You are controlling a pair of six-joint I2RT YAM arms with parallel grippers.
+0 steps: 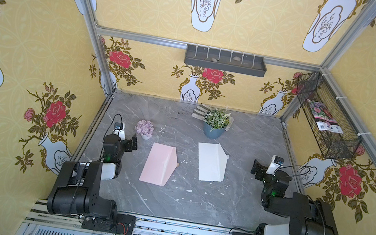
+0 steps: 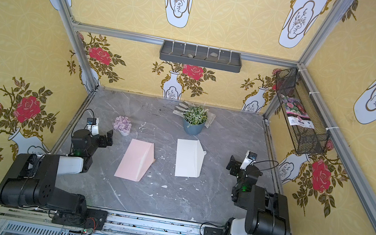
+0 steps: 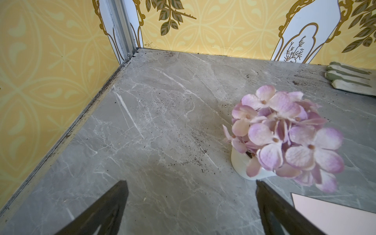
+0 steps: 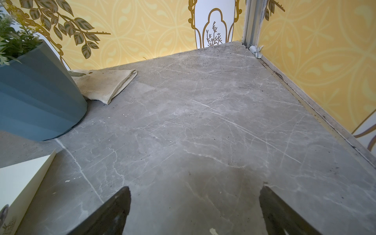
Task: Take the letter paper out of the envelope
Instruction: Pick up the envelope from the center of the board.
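The pink envelope (image 1: 159, 165) lies flat in the middle of the desk (image 1: 192, 202) with its flap folded open; whether paper sits inside cannot be told. To its right, apart from it, lies a white envelope (image 1: 210, 162), also with its flap open. Behind the pink envelope and to its left stands a small pot of lilac flowers (image 1: 145, 129). Farther back and to the right, a blue pot of greenery (image 1: 214, 125) touches a pale glove (image 1: 199, 112). The left gripper (image 1: 134, 144) hovers left of the pink envelope, jaws spread wide and empty. The right gripper (image 1: 256, 170) is to the right of the white envelope, likewise wide and empty

Gloves (image 1: 199, 111) lie beside potted plant (image 1: 215, 124), purple flowers (image 1: 145, 127) apart.
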